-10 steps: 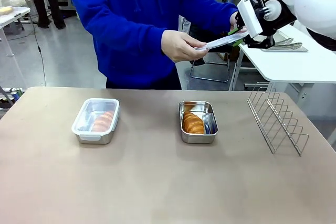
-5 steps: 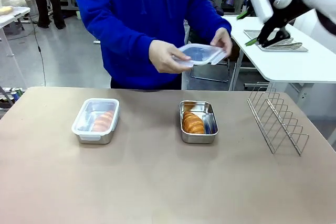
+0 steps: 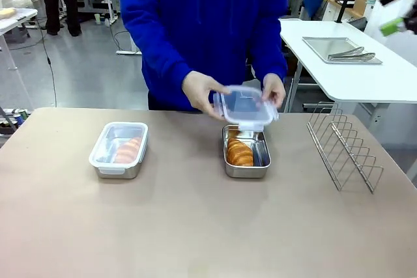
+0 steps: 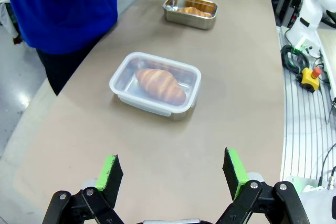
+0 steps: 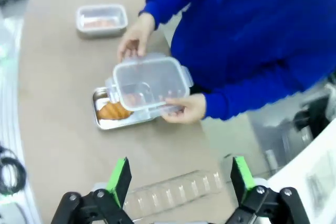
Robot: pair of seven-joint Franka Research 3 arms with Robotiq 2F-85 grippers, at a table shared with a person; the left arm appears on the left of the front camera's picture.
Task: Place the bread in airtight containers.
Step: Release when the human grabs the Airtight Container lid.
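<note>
**Op:** Since a second ago the lid has left my right gripper and gone to the person, who has brought it down over the open tin. My right arm has swung up and away, and its jaws stand wide with nothing between them.

**Obs:** Why is the lid held like that?

**Op:** Both of the person's hands grip it by its long sides, roughly level, just above the tin's far rim and not yet seated. My guess is they are lining it up to press it on.

**Obs:** And your left?

**Op:** Left gripper hangs above the near table edge, jaws spread and empty, well apart from the closed tin.

**Obs:** The bread?

**Op:** One croissant lies in the open tin, toward its left side, golden-brown and ridged. The other croissant sits inside the closed tin, seen through its clear lid, paler through the plastic. A wire rack stands to my right of the open tin, untouched.
</note>
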